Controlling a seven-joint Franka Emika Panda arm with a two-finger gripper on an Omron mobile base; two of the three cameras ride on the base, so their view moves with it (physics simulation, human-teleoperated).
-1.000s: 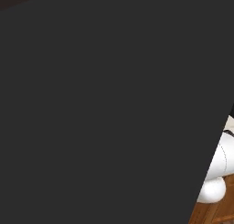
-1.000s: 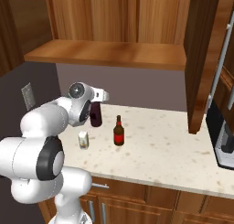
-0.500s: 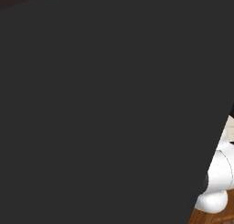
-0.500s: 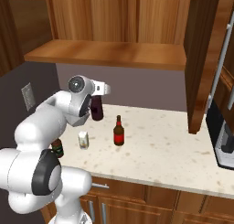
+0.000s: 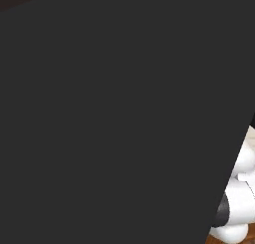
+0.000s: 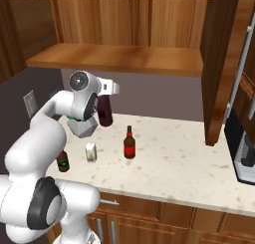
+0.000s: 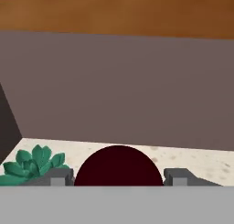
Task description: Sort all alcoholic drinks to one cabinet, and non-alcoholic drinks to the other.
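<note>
Now arm is rising, gripper (image 6: pixel 103 104) clamping dark purple bottle (image 6: pixel 104 111) and carrying it higher off counter (image 6: pixel 179 158) toward open cabinet shelf (image 6: pixel 124 59); non-alcoholic sorting under way.

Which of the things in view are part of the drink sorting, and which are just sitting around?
Job:
purple bottle, in the end effector
beer bottle, mid-counter
beer bottle by the arm
white carton
open cabinet shelf

Bystanders:
green plant
dark appliance
</note>
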